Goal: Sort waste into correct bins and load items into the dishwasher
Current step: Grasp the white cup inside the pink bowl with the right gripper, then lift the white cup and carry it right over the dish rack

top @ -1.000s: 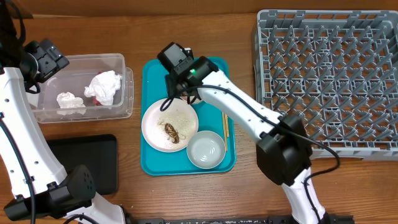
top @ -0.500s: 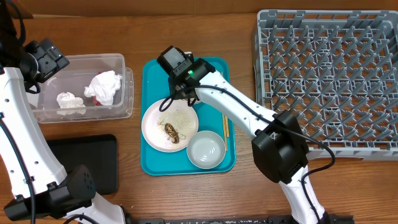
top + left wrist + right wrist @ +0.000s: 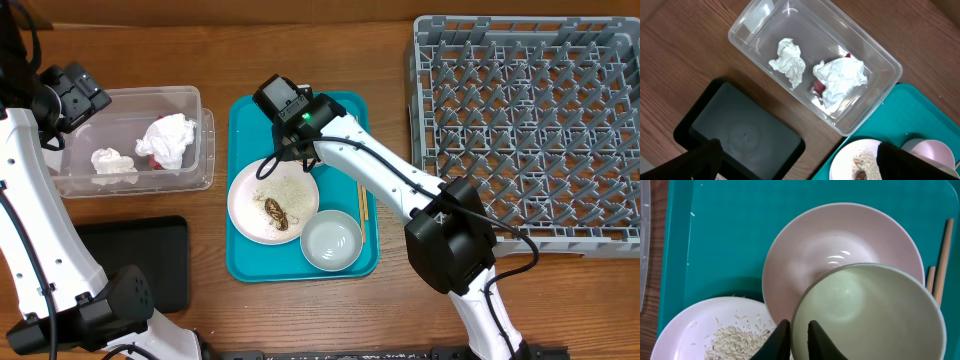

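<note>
- Since a second ago the right arm has eased slightly left and lower over the teal tray point(image 3: 245, 130), and its pincer has narrowed. Dishes and waste lie where they did.
- The dish rack point(image 3: 530, 130) fills the counter's far-right corner; no dish stands in it yet.
- The teal tray sits mid-counter and carries all the dishes.
- The clear tub point(image 3: 765, 30) lies by the left edge, holding two tissues point(image 3: 789, 60) and the red wrapper point(image 3: 819, 89), so the dry waste looks sorted.
- The black tray point(image 3: 135, 260) occupies the near-left corner, bare, probably meant for the food waste.
- The plate point(image 3: 245, 205) still carries rice point(image 3: 732, 337) and a brown scrap point(image 3: 275, 212), so it likely needs scraping before racking.
- The whitish bowl point(image 3: 331, 241) sits at the tray's near-right. The pink bowl point(image 3: 820, 250) lies at its far end, hidden under the arm from overhead.
- The left pincer point(image 3: 797, 150) is spread wide and empty above tub and black tray, clear of the work.
- The right pincer point(image 3: 799, 327) is nearly closed, pinching the rim of the small white cup point(image 3: 867, 320), one finger each side, a hold suited to lifting it. The cup stands in the pink bowl.
- The chopsticks point(image 3: 363, 203) lie along the tray's right edge.
</note>
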{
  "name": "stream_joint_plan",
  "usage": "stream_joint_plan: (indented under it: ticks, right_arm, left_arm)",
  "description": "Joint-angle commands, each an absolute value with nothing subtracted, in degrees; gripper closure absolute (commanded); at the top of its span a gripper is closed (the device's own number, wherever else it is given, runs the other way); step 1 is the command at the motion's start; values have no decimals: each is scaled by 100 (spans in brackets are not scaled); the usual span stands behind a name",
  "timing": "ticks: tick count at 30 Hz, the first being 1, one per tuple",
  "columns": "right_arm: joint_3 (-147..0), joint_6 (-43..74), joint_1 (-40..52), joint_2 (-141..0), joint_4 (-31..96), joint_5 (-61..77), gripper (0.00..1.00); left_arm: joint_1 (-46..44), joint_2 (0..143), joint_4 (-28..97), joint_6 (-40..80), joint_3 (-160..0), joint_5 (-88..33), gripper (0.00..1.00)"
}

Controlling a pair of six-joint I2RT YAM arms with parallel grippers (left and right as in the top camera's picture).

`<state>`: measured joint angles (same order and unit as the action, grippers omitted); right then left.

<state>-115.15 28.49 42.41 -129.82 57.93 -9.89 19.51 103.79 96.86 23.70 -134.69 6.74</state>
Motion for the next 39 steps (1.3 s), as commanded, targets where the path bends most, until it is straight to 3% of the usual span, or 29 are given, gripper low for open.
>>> stream_joint_plan:
  ticks: [1, 7, 24, 32, 39]
  right_arm:
    - [-11601, 2858, 4259, -12997, 5782, -1044, 88]
    - [-11810, 2856, 4259, -12978, 5931, -982, 96]
    - [-13605, 2832, 3837, -12403, 7022, -1111, 96]
    - [-14348, 2613, 2585, -11587, 7741, -344, 96]
    - [-14348, 2047, 537, -11137, 8112, 1885, 96]
  left_arm:
    - [1946, 10370, 9679, 2425, -13472, 746, 0]
    - [1946, 10370, 9679, 2425, -13472, 746, 0]
    - [1946, 10370, 9679, 2425, -13472, 746, 0]
    - [1946, 10370, 9679, 2425, -13472, 746, 0]
    - [1946, 10370, 9679, 2425, -13472, 746, 0]
